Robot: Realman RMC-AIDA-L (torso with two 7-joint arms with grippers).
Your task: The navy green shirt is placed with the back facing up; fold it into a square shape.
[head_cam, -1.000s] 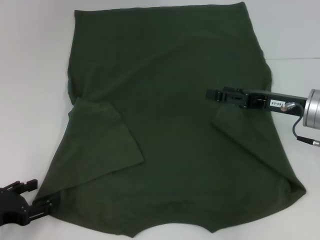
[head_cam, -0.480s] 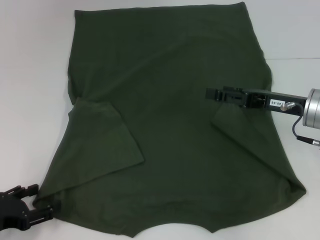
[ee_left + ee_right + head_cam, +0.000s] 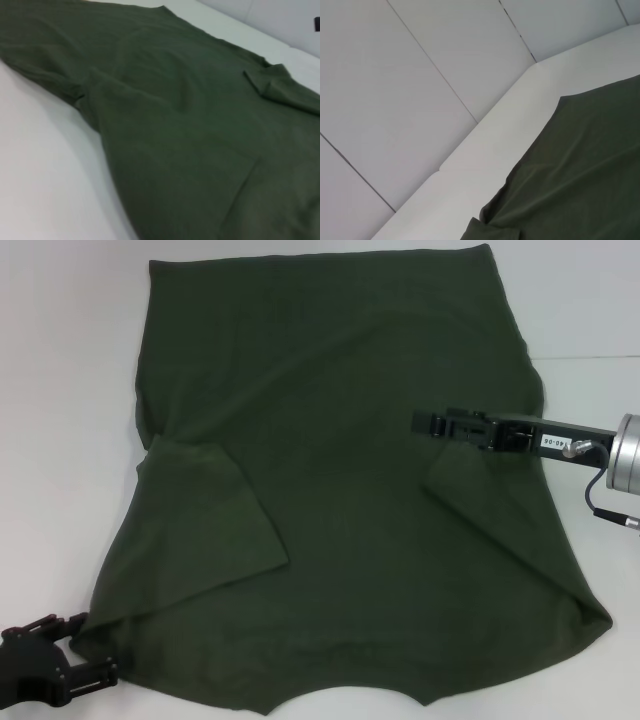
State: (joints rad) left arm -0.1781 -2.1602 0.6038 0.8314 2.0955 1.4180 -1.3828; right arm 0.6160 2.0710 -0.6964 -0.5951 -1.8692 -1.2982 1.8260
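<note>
The left gripper (image 3: 85,650), fingers spread apart and holding nothing, sits at the table's (image 3: 60,390) near left corner, just beside the olive green shirt (image 3: 330,440) spread across the middle. The right gripper (image 3: 425,424) reaches level over the shirt's right side; whether its fingers are parted or closed, I cannot tell.

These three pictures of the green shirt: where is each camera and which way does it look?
Head view: from the head, down on the dark olive-green cotton T-shirt on the white table; left gripper at its near left corner, right gripper over its right side.
Left wrist view: low across the shirt; no fingers show.
Right wrist view: the shirt's edge and grey wall panels; no fingers.
All share the shirt.
</note>
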